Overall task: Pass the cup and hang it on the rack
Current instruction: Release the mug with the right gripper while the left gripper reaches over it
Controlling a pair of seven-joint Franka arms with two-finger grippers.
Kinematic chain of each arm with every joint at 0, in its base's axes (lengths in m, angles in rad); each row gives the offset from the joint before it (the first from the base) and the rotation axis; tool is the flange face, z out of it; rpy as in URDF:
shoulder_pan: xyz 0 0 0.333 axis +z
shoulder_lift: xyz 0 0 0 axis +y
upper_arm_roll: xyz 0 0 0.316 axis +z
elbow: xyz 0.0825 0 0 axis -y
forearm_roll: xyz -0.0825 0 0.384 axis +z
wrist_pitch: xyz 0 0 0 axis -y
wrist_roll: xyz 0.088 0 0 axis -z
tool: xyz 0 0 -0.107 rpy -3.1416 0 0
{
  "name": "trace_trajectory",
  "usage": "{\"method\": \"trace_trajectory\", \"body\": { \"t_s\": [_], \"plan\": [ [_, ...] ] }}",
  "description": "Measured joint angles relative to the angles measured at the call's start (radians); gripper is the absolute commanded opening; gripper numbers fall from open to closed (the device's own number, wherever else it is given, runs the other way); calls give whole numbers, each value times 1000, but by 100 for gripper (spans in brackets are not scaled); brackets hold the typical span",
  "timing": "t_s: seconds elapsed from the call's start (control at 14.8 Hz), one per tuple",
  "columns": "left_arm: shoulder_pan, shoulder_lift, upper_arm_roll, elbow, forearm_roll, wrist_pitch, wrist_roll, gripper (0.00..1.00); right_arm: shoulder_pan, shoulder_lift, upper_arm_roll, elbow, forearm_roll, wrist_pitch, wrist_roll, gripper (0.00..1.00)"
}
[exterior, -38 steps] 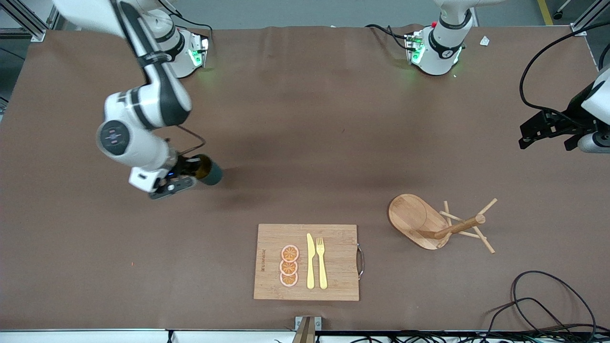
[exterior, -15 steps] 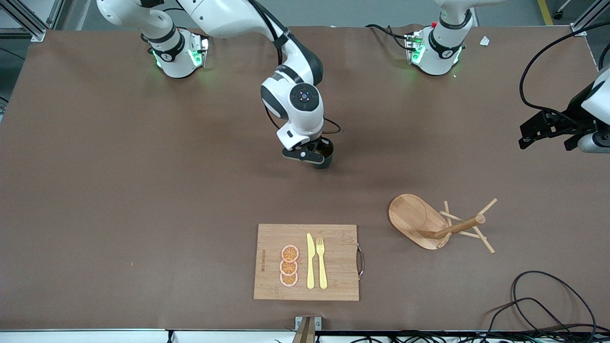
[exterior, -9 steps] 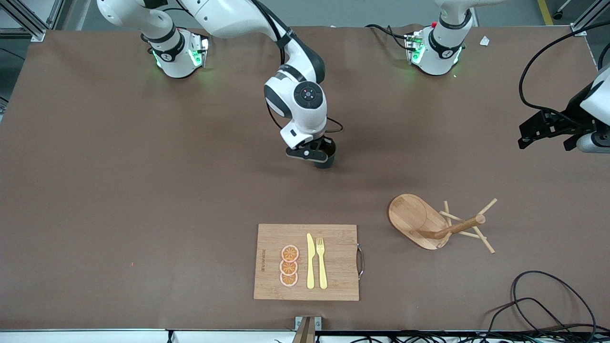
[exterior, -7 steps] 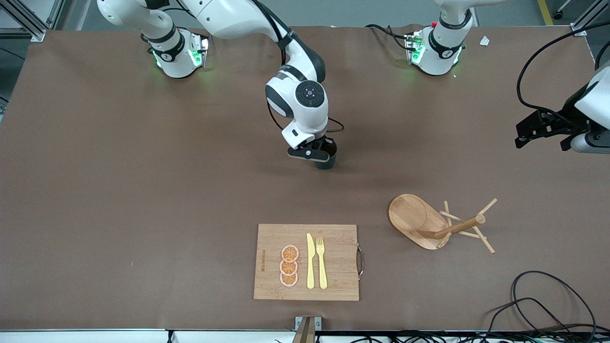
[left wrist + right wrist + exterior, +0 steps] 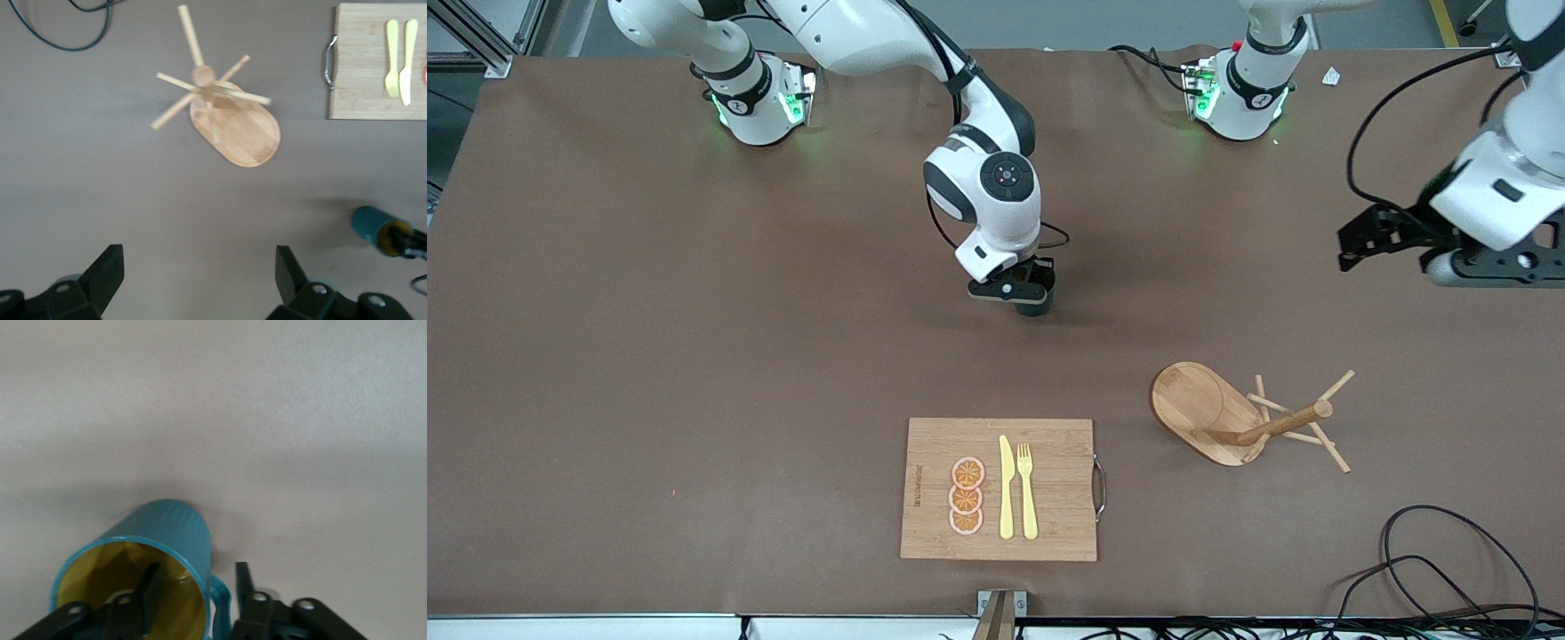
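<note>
The teal cup [image 5: 1035, 307] stands upright on the brown table near its middle, with its mustard inside showing [image 5: 167, 527]. My right gripper [image 5: 1021, 290] is low over it and open [image 5: 197, 573]. One finger is inside the cup and the other is outside by the thin handle; both stand clear of the wall. The bamboo rack [image 5: 1209, 413] stands nearer the front camera, toward the left arm's end. My left gripper [image 5: 1371, 238] hangs open and empty [image 5: 198, 260] above the table at that end. Its wrist view shows the rack [image 5: 260, 143] and the cup [image 5: 372, 227].
A bamboo cutting board [image 5: 934, 444] with a yellow knife [image 5: 1006, 489], a fork [image 5: 1028, 491] and orange slices [image 5: 966, 496] lies by the front edge. Black cables [image 5: 1432, 551] loop at the front corner toward the left arm's end.
My right gripper brought the cup to the table's middle and has opened off its wall. My left arm has swung in from the table's end toward the middle.
</note>
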Motion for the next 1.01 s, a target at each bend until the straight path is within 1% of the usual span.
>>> {"method": "trace_trajectory", "body": {
  "t_s": [0.2,0.34,0.4,0.54,0.67,0.81,1.01],
  "plan": [
    [-21,0,-118,0,73,0,-188,100,0,-6,-1,49,0,-83,-35,100],
    [-37,6,-191,-2,114,0,-310,100,-2,-38,-4,74,0,-150,-65,100],
    [-50,13,-213,-2,128,0,-364,100,-7,-62,-7,79,1,-181,-84,100],
    [-86,29,-229,-2,137,1,-452,100,-37,-117,-14,82,5,-239,-137,100],
    [-122,40,-231,-2,138,3,-514,100,-102,-173,-21,81,7,-321,-210,100],
    [-145,44,-231,-2,138,3,-550,100,-193,-223,-27,79,7,-406,-302,100],
    [-199,50,-231,-2,144,3,-649,100,-380,-295,-34,74,6,-513,-433,100]
  ]
}}
